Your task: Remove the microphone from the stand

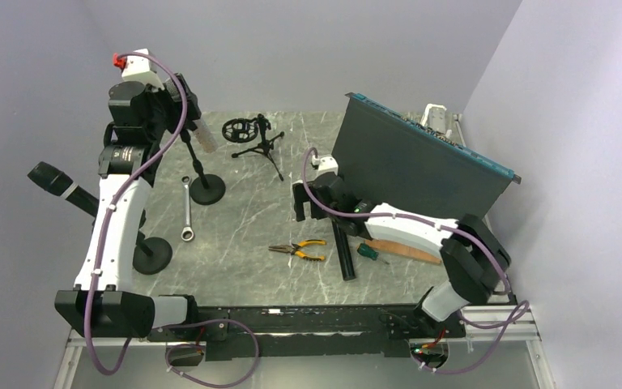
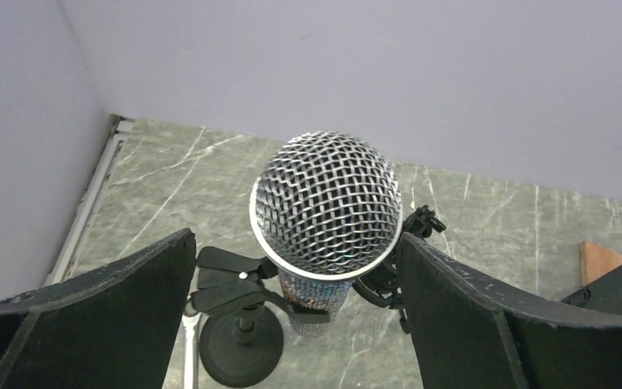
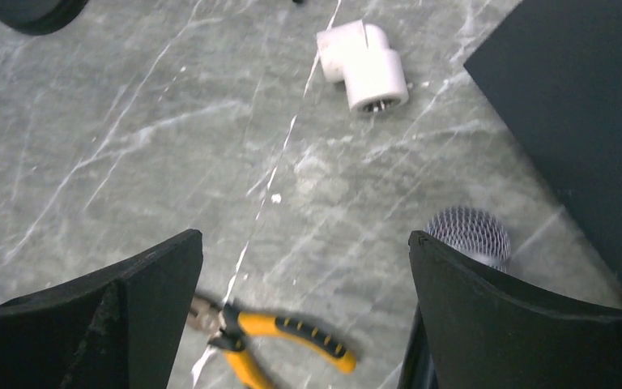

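At the far left of the overhead view a black handheld microphone (image 1: 49, 178) juts out (a decoy, I judge, not the one in play). Just right of it, in the upper left, the left gripper (image 2: 296, 241) hangs released over the glitter-bodied microphone with the silver mesh head (image 2: 324, 204). That microphone sits in the clip of the black round-base stand (image 2: 239, 344), its long axis pointing up at the wrist camera and its head flanked by the spread fingers (image 2: 97, 316). This arm is far nearer, so closing and then lifting along that axis looks right. Centre right, the right gripper (image 3: 305, 237) is spread wide above the grey marbled table (image 3: 129, 121), holding nothing.
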Action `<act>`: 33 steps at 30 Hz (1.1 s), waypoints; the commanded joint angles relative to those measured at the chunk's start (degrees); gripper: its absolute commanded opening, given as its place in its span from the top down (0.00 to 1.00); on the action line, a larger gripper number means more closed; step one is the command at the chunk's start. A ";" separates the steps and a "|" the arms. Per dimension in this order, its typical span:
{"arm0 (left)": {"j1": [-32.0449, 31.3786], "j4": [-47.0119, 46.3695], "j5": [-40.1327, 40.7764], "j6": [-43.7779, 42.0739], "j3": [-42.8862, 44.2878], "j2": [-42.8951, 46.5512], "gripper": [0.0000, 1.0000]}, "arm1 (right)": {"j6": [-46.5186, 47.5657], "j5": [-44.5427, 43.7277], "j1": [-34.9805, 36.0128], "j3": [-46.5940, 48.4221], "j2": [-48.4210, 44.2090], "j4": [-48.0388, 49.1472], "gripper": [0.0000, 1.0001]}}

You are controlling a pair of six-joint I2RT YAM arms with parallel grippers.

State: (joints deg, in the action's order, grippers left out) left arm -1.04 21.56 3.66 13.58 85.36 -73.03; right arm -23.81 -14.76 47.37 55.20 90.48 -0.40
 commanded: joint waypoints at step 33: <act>-31.48 10.76 17.50 15.66 -8.06 13.56 1.00 | 1.11 1.67 2.90 0.37 -19.20 -3.47 0.00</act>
State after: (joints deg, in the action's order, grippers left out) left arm -23.77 32.71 7.60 22.35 79.68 -62.96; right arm -23.11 -14.96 49.41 53.19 71.70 -4.95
